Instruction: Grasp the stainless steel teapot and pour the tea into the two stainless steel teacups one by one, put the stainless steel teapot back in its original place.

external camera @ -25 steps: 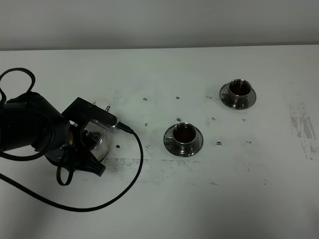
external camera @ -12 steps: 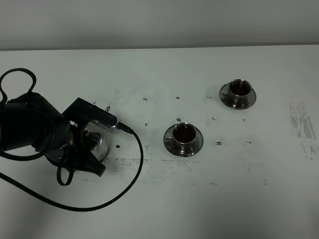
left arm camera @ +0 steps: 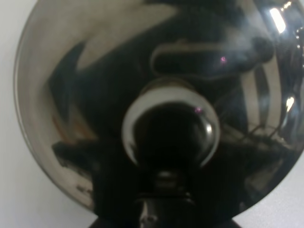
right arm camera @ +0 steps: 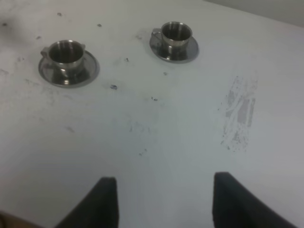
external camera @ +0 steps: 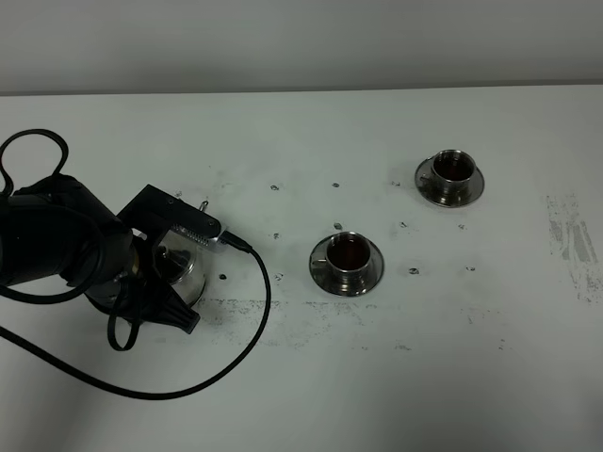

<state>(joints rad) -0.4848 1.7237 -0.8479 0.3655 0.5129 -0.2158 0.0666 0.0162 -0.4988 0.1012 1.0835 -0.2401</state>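
The stainless steel teapot stands on the table at the left, its thin spout pointing away. My left gripper is down on it, shut on its handle. In the left wrist view the domed lid and its knob fill the picture. The pot and the arm hide its original place. One of the two stainless steel teacups stands on its saucer mid-table, holding dark tea. The other teacup stands farther back right, also holding tea. My right gripper hovers open above bare table, short of both cups.
A black cable loops from the left arm across the table in front of the teapot. Small dark specks dot the white tabletop. A grey scuff patch marks the right side.
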